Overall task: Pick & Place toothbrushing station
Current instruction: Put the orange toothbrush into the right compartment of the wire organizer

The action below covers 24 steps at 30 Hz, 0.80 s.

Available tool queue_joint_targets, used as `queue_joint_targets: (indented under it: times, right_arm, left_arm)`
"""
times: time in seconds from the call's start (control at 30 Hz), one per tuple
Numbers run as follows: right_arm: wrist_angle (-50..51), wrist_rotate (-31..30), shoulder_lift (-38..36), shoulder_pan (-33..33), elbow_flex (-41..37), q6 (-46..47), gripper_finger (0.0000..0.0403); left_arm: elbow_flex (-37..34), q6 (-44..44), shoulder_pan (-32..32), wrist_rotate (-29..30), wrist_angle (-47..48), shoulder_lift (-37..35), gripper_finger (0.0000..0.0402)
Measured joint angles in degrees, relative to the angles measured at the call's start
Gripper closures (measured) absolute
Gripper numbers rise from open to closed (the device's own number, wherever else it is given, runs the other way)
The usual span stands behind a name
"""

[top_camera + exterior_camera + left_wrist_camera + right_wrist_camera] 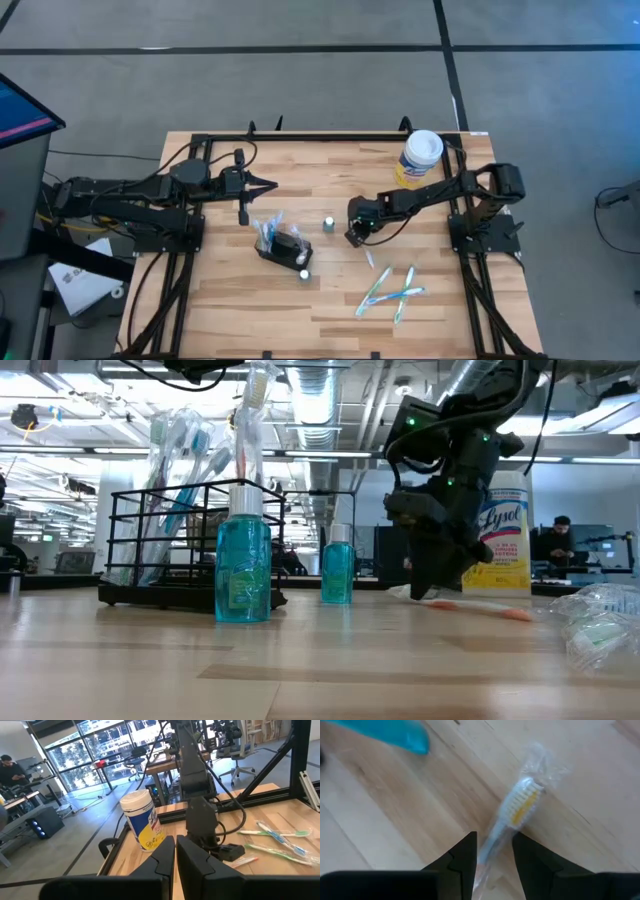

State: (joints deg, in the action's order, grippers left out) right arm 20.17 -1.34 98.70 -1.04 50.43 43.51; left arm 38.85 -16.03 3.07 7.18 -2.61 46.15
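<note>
Straddling one wrapped toothbrush (520, 810) with my right gripper (494, 851), fingers spread. Left gripper (175, 857) idle, fingers pressed together. One toothbrushing station (281, 250) mid-table; two blue bottles (243, 568); one yellow canister (418, 158); four loose toothbrushes (392, 292).

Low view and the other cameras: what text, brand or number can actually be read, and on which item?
"Lysol": on the yellow canister, behind the right gripper in the low view.
Same canister in the left wrist view: label print too blurred to read.
Blue bottles: labels too small to read.
Wrapped toothbrush between the right gripper's fingers: no text visible.
</note>
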Motion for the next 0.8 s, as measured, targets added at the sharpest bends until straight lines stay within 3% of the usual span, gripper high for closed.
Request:
queue_joint_targets:
  times: [0.2,0.37,0.8]
  right_arm:
    - [0.55,-0.2,-0.07,-0.12,-0.04,-0.4,0.0306]
    - [0.39,-0.95,-0.01,-0.22,-0.1,-2.54,0.0388]
    - [-2.69,-5.39,-7.21,0.42,0.05,-6.55,0.0403]
  left_arm:
    - [0.0,-0.02,0.0,0.0,0.0,0.0,0.0389]
    - [0.0,0.0,0.0,0.0,0.02,0.0,0.0389]
    - [0.0,0.0,0.0,0.0,0.13,0.07,0.0389]
